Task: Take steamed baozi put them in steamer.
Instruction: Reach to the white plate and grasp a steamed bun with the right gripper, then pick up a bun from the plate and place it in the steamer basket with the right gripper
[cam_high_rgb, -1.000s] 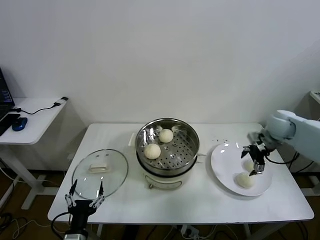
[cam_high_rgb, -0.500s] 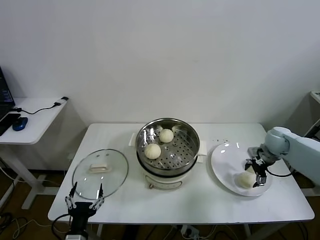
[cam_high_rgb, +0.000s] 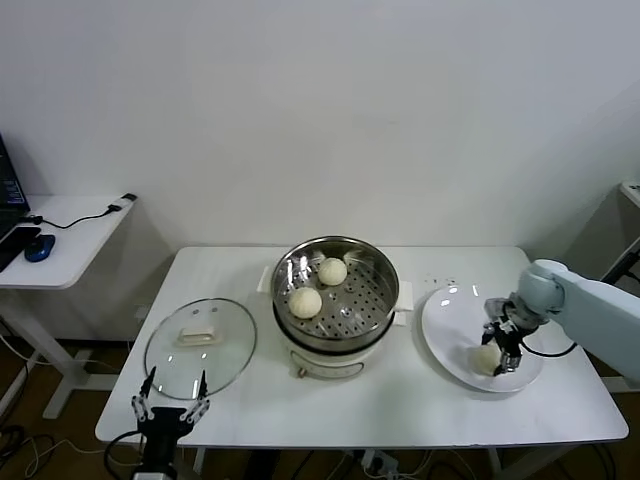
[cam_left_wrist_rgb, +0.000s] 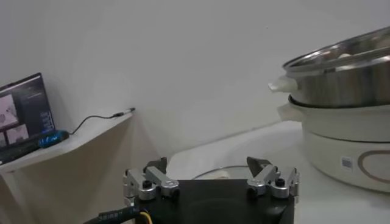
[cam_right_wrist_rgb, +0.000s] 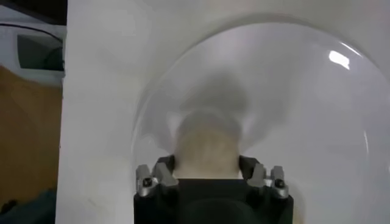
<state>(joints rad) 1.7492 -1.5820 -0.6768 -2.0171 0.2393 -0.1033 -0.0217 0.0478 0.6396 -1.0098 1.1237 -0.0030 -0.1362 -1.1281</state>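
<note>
- White wall stands behind a white desk (cam_high_rgb: 400, 405), which carries all the things of the task; a smaller side table (cam_high_rgb: 70, 240) stands apart on the robot's left.
- Nearest to the robot, the left pincer (cam_high_rgb: 170, 408) hangs at the near edge of the desk, below the glass lid (cam_high_rgb: 200, 345). Its fingers stand wide apart and hold nothing; this arm only waits.
- On the right side lies the white plate (cam_high_rgb: 445, 315), and the right pincer (cam_high_rgb: 497, 352) is down on it, over a baozi (cam_high_rgb: 486, 358).
- In the right wrist view this baozi (cam_right_wrist_rgb: 206, 143) sits between the two fingers (cam_right_wrist_rgb: 159, 176), which are close at both its sides. I judge they are closing on it, but the pictures do not show if the grip is already firm.
- I see only this one bun on the plate; another bun is hidden behind the pincer, as the earlier pictures show.
- Farther in, at the middle of the desk, is the steamer (cam_high_rgb: 335, 300), open, with two buns (cam_high_rgb: 318, 287) already lying on its perforated tray.
- So the step in hand is the grasp of the third bun, and about half of the task seems done.
- The next move calls for a gentle clamp, because the dough is soft and may dent or slip.
- After that the bun needs a lift clear of the plate, then a carry toward the robot's left, over the steel rim, to a free place of the tray beside the two buns.
</note>
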